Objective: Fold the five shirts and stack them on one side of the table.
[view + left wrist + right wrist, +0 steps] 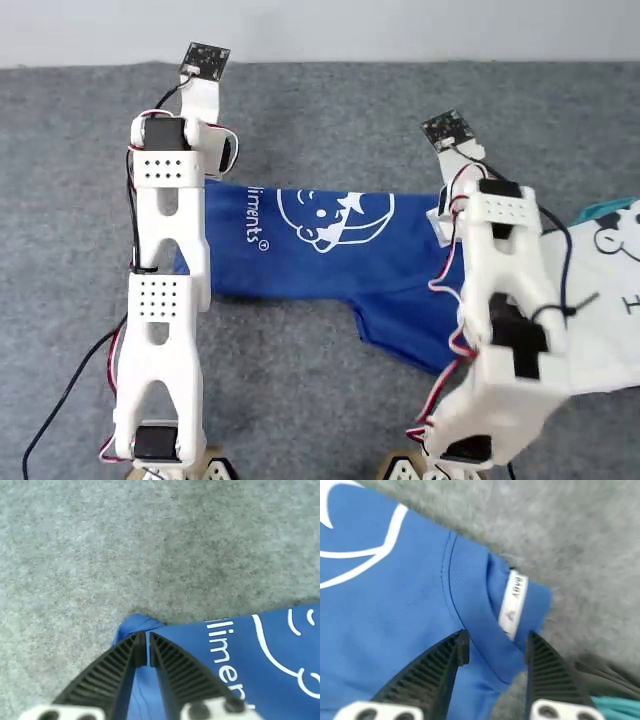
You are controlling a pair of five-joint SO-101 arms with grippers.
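Black ribbed fingers of the left pincer are almost pressed together, with only a thin slit between them. They pinch one bunched corner of the blue shirt.

This shirt lies flat on the grey desk. Its long axis runs across, from the left arm to the right arm. The collar points to the right arm's side, and the opposite end is at the left arm. A white drawing and white letters sit in the middle part of the shirt; the letters are turned sideways in the high view. One sleeve sticks out from the shirt toward the base of the right arm.

At the collar end the right pincer is moderately open and grips nothing. One finger is over the blue cloth. The other finger is at the outer edge of the collar, so the collar band with its white label lies between them. I cannot tell if the tips touch the cloth.

Beyond the collar end of the blue shirt lies a white shirt with a teal neck, partly under the right arm.
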